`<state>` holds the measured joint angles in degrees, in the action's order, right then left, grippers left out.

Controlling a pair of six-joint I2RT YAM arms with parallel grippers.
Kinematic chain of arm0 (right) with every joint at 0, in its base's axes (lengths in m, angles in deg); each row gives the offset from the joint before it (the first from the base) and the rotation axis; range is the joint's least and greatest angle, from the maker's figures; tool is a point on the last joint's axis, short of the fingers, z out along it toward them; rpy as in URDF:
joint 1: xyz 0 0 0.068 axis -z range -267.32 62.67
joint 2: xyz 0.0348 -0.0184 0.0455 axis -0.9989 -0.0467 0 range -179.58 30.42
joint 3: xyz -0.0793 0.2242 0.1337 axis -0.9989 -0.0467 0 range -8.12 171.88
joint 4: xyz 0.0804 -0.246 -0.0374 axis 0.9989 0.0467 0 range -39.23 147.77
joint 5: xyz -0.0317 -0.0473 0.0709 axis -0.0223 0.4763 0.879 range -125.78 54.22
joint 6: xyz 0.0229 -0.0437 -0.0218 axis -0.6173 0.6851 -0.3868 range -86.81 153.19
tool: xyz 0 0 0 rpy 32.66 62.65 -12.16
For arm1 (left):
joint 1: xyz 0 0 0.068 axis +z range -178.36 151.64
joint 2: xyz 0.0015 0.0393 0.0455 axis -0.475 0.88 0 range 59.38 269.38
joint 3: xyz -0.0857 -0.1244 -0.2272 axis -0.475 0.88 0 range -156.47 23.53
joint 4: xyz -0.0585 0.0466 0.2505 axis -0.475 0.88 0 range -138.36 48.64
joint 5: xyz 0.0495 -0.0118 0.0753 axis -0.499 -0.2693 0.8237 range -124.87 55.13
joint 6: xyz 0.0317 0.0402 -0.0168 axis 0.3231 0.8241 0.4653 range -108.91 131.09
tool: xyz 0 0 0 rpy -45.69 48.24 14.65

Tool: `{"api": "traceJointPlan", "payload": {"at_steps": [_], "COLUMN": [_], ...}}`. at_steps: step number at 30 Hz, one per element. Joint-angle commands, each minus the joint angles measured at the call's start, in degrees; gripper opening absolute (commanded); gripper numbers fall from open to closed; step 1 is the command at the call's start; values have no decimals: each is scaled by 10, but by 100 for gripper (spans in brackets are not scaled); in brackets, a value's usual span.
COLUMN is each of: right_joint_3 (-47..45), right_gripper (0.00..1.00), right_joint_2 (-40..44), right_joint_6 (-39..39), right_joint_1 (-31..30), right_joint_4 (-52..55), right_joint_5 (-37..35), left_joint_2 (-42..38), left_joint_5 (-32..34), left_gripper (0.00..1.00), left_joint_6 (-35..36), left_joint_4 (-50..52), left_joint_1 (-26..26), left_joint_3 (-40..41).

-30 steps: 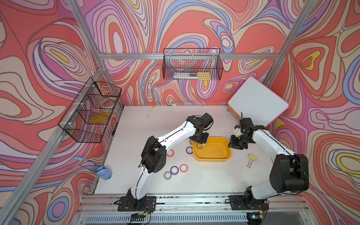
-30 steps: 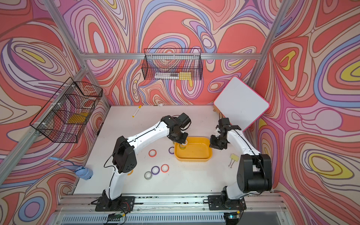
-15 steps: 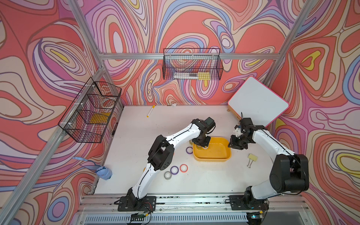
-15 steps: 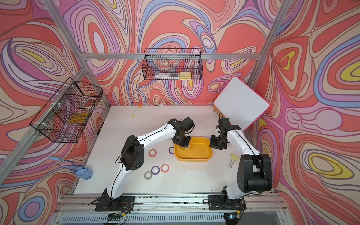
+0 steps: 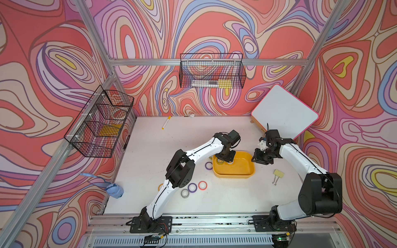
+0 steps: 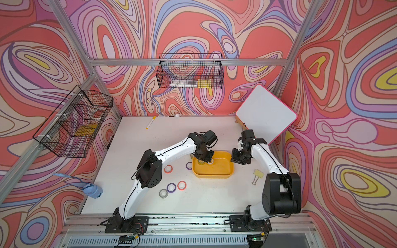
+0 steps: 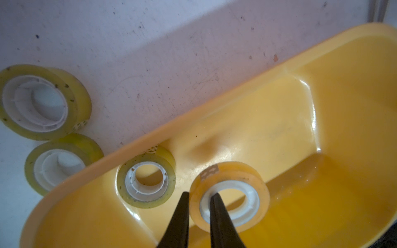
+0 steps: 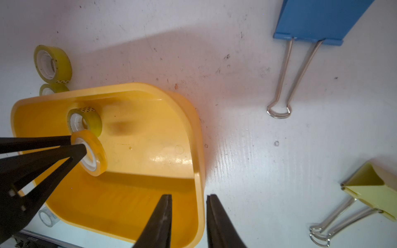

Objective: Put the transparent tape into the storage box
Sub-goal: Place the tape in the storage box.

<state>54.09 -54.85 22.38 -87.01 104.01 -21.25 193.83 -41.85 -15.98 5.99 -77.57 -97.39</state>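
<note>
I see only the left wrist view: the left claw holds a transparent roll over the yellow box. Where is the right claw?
Observer: The right claw stands astride the rim of the storage box, one finger inside, one outside.
Operator: What lies beside it there?
Observer: A blue binder clip and a yellow binder clip, both apart from the box.
Operator: Any coloured tape elsewhere?
Observer: A grey ring, a purple ring, a red ring, in a row.

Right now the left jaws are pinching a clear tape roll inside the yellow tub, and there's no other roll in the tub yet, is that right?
Not quite: the left wrist view shows a second clear roll already lying in the yellow tub, next to the pinched roll. The rest holds: the left jaws pinch a clear tape roll inside the tub.
</note>
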Motion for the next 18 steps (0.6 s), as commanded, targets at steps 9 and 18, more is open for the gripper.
{"api": "traceJointPlan", "payload": {"at_steps": [9, 18], "right_joint_3": [-2, 5], "right_gripper": [29, 29], "right_joint_2": [16, 16], "right_joint_6": [-5, -4], "right_joint_1": [2, 2], "right_joint_4": [3, 9], "right_joint_5": [6, 3], "left_joint_2": [41, 55], "left_joint_5": [0, 23], "left_gripper": [22, 23], "left_joint_6": [-6, 4], "left_joint_4": [-25, -19], "left_joint_1": [-5, -5], "left_joint_3": [-14, -32]}}
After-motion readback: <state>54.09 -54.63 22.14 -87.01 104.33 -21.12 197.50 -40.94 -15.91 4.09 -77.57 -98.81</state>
